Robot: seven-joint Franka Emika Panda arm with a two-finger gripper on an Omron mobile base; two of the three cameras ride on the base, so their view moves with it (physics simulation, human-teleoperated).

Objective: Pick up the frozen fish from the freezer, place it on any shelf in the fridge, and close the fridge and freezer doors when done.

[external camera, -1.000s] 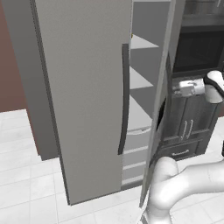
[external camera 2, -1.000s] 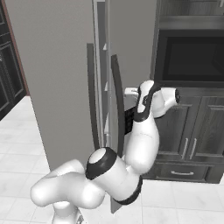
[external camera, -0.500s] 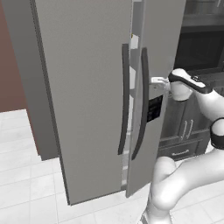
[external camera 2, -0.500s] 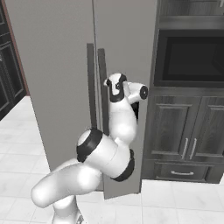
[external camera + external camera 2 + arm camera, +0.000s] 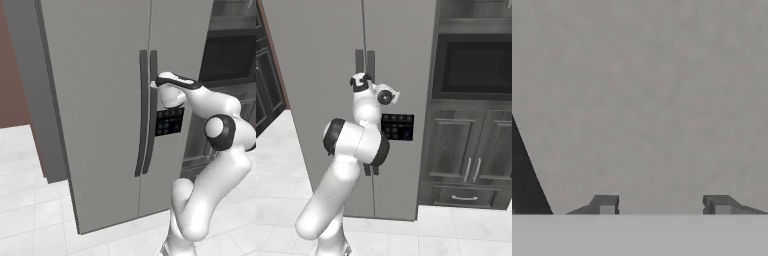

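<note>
Two tall grey doors (image 5: 100, 115) stand flush and closed side by side, each with one long dark curved handle (image 5: 142, 112), so fridge and freezer look sealed. The frozen fish is hidden behind them; I can't tell which compartment holds it. One white arm presses its gripper (image 5: 662, 205) flat against the door face at about eleven o'clock from the small dark control panel (image 5: 397, 127), apparently to push it home. Both finger tips (image 5: 606, 204) stand apart, holding nothing.

even, flat rendered light, soft shadows, no glare, slightly grainy.
</note>
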